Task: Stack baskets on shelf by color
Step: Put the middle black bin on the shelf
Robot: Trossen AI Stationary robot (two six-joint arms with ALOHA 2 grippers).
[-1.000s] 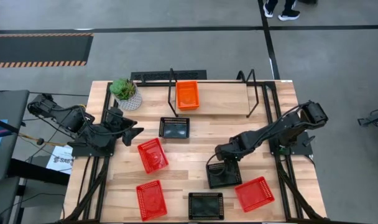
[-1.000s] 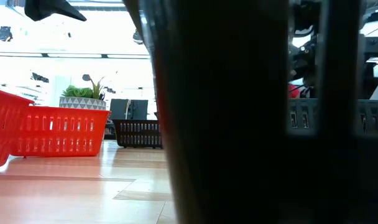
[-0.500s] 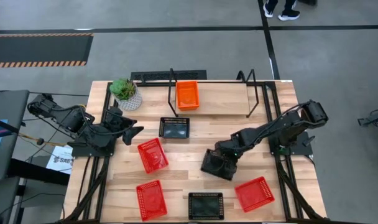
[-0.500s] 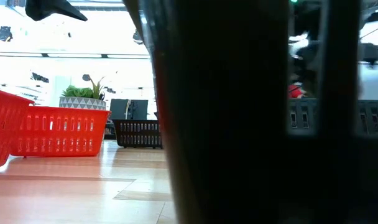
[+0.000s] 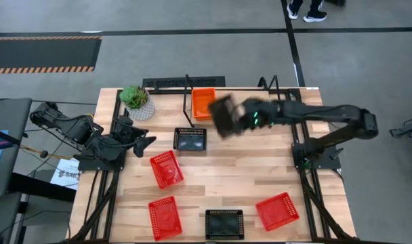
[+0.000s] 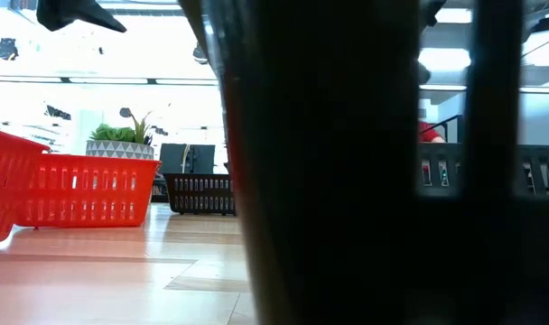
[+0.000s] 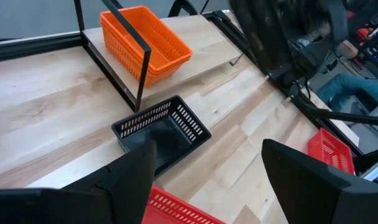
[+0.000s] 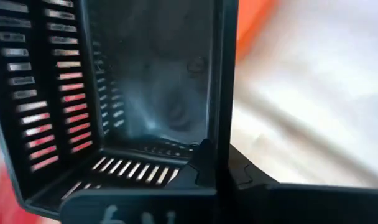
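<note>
— Basket position first: where is the carried black basket (image 5: 223,116) held?

— It is held above the shelf (image 5: 253,107), tilted, just beside the orange basket (image 5: 204,100) that rests on the shelf's left part. In the right wrist view its rim is seen clamped in the right gripper (image 8: 207,163), which is closed tight on that rim.

— Which way does it lie from that gripper?

— It hangs out ahead of the gripper, toward the orange basket, with the bare board of the shelf spread toward the right arm's base. The coming move is judged to turn on that: a free spot is wanted beside the orange one, not on top of it. Its long axis cannot be told, as it is blurred.

— And the other arm?

— The left gripper (image 5: 142,144) is parked at the desk's (image 5: 219,169) left edge, spread wide and empty, with another black basket (image 7: 161,131) near it. The shelf spot is reached far more readily by the right arm.
</note>
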